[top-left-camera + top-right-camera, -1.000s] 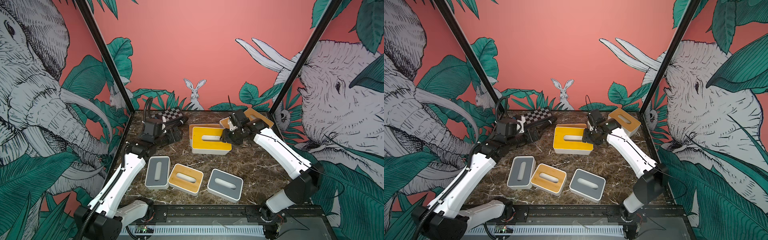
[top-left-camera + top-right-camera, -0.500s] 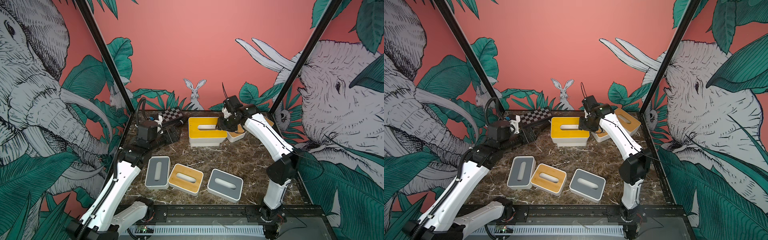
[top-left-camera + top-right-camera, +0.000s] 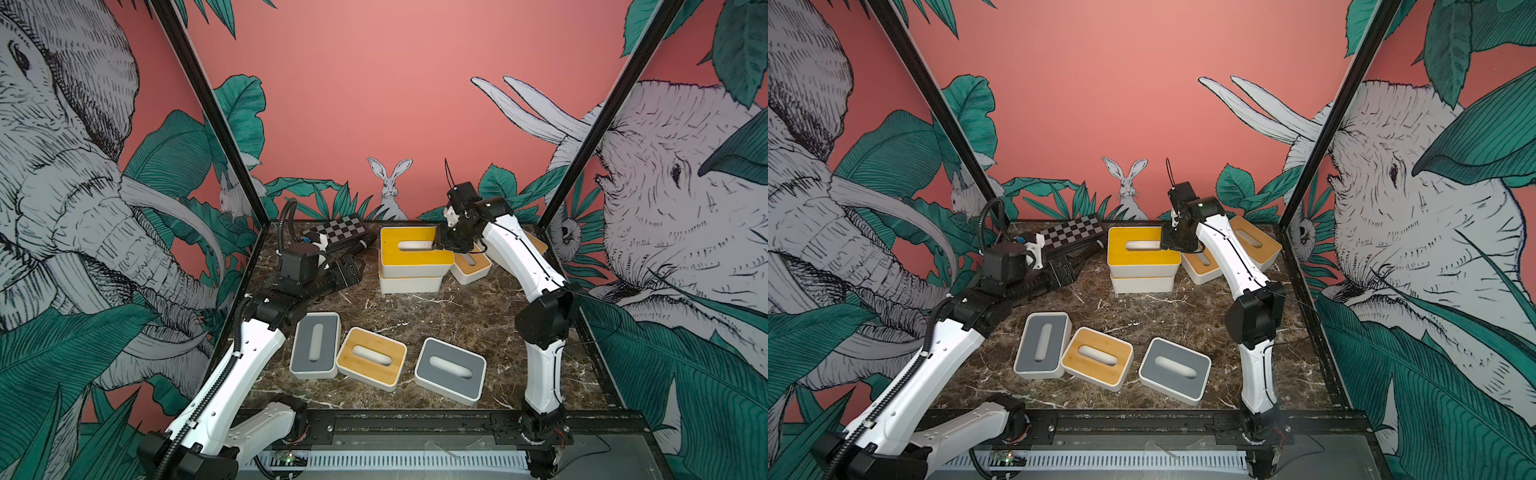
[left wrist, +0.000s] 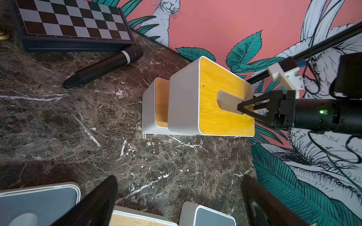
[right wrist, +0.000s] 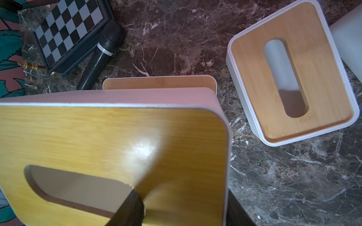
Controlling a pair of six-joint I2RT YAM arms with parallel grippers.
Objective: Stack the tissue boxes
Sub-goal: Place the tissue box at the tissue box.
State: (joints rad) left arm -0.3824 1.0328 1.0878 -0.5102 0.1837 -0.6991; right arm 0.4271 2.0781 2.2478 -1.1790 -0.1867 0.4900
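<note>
The yellow-lidded box [image 3: 415, 249] is now higher and further back than one second ago. It hangs over the bamboo-lidded box [image 3: 409, 283] at 12 o'clock on the table [image 3: 449, 316]; whether they touch, I cannot tell. The right gripper [image 3: 444, 245] is clamped on its lid edge, with one finger in the slot. The left gripper [image 3: 347, 270], at 10 o'clock, has its jaws wide apart. Three other boxes [image 3: 371, 363] lie at 6 o'clock.

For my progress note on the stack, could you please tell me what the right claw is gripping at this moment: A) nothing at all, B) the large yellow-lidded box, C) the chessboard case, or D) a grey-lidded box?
B: the right claw has a finger in the slot of the yellow-lidded box, holding it over another white box.
</note>
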